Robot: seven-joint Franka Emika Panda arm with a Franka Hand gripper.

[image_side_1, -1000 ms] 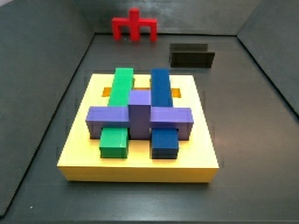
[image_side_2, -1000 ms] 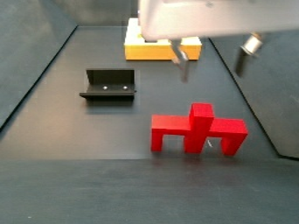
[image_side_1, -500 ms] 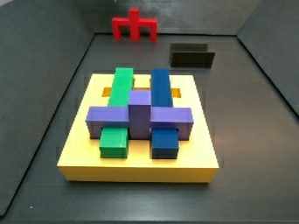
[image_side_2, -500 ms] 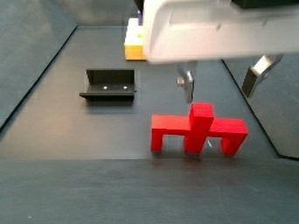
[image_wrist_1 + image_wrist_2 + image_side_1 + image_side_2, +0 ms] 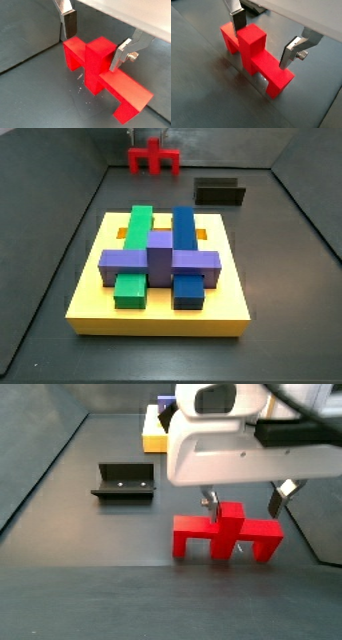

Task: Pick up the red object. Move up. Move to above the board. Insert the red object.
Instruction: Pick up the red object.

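The red object [image 5: 225, 534] stands on the dark floor on its legs with its stem up; it also shows in both wrist views [image 5: 100, 67] [image 5: 250, 52] and far back in a side view [image 5: 155, 159]. My gripper [image 5: 246, 501] is open and hangs over it, with one finger on each side of the stem [image 5: 93, 40] [image 5: 266, 36]. The fingers [image 5: 238, 22] do not touch the stem. The yellow board [image 5: 100, 298] with green, blue and purple blocks lies apart from it; only its corner shows behind the gripper [image 5: 156, 439].
The dark fixture [image 5: 126, 480] stands on the floor between the red object and the board, also seen in a side view [image 5: 221, 192]. Grey walls enclose the floor on all sides.
My gripper has come down towards the red object, so its open fingers now flank the stem. The red object and the board have not moved.
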